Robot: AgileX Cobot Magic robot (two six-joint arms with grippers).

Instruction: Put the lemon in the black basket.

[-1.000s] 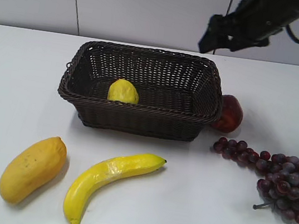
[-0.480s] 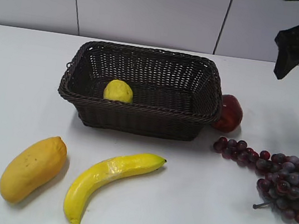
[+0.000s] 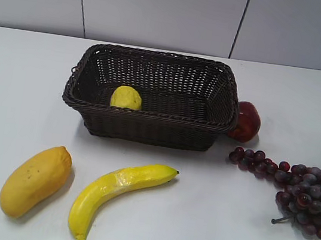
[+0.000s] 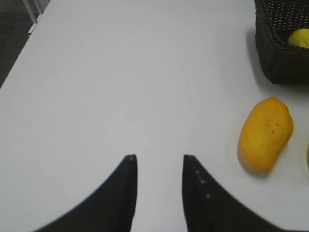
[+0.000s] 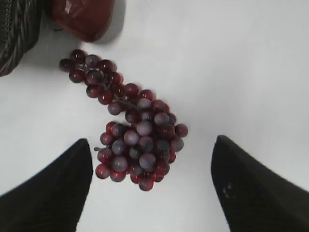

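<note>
The lemon (image 3: 127, 97), small, bright yellow and dimpled, lies inside the basket (image 3: 149, 115) toward nine o'clock. Right gripper (image 5: 152, 181) spread wide, empty; left gripper (image 4: 159, 162) narrow, empty.

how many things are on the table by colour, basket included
yellow: 3 — small yellow lemon in the basket, orange-yellow oval mango, long curved yellow banana
red or purple: 2 — round dark red fruit, bunch of purple-red grapes
dark: 1 — brown-black woven wicker basket
total: 6
</note>
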